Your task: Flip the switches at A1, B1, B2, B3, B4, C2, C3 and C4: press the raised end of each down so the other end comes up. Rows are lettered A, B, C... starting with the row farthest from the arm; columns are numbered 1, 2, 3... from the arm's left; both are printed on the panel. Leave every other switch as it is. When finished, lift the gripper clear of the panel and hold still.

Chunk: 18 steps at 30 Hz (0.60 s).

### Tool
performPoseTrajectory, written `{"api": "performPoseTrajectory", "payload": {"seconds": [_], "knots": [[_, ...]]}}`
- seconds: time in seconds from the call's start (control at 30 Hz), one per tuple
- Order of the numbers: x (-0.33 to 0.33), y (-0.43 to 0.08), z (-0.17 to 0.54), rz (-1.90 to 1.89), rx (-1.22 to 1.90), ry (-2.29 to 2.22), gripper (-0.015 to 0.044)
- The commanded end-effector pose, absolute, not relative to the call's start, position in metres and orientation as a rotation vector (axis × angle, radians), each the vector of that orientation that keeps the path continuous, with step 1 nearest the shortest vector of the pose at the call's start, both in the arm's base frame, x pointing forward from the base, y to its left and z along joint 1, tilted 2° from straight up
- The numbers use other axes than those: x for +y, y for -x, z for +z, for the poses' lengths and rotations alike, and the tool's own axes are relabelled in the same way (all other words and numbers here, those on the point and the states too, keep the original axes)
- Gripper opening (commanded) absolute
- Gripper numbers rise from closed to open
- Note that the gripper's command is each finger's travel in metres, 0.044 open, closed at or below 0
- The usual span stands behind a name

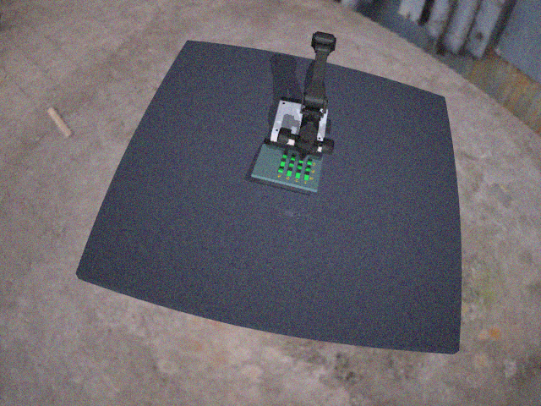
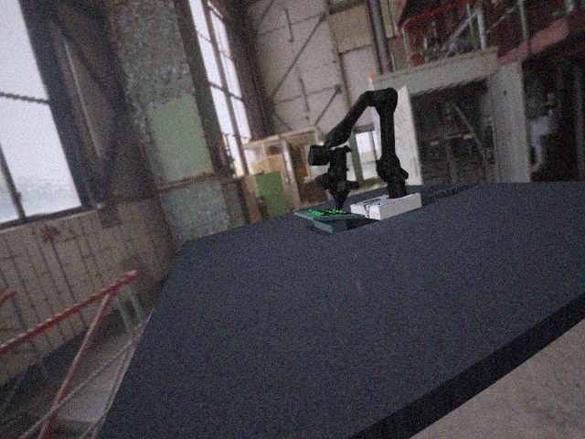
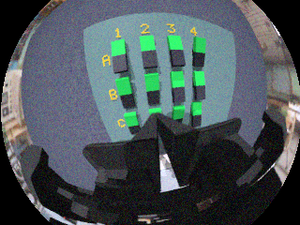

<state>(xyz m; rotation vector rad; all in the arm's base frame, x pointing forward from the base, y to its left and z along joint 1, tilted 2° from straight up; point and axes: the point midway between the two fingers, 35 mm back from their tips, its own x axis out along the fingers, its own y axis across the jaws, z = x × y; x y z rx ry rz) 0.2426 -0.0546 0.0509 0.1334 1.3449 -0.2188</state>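
The WidowX AI arm (image 1: pixel 319 74) (image 2: pixel 386 127) is rising from a white base plate (image 1: pixel 286 106) (image 2: pixel 401 206) and bending over at its elbow, its gripper (image 1: pixel 303 156) (image 2: pixel 339 208) (image 3: pixel 156 116) pointing down at the near side of the switch panel (image 1: pixel 266 166) (image 2: pixel 325 225) (image 3: pixel 100 47). The fingers are pressing together with nothing between them, their tips sitting over the row C end and partly hiding switch C2 (image 3: pixel 155 111); whether they are touching it cannot be told. The panel is lying just beyond the base plate on the dark table top (image 1: pixel 279 262) (image 2: pixel 302 306) (image 3: pixel 52 84), its upper face tilting. Twelve green-and-black rocker switches are standing on it in three lettered rows and four numbered columns, with yellow labels along the far edge and the left side. Switch A1 (image 3: pixel 119 56) is showing its green part toward the far edge and its black part toward the arm, and switches B1 (image 3: pixel 125 92), B2 (image 3: pixel 153 88), B3 (image 3: pixel 178 86), B4 (image 3: pixel 199 84), C3 (image 3: pixel 178 113) and C4 (image 3: pixel 196 113) are showing the same order of colours. Which ends are standing raised cannot be told reliably.
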Motion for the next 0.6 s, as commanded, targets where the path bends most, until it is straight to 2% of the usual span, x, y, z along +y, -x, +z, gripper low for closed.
{"api": "performPoseTrajectory", "payload": {"seconds": [0.0,0.57], "knots": [[-0.0554,-0.2428,0.049,-0.221,1.349,-0.131,0.0],[-0.0547,-0.2428,0.0511,-0.219,1.344,-0.133,0.0]]}}
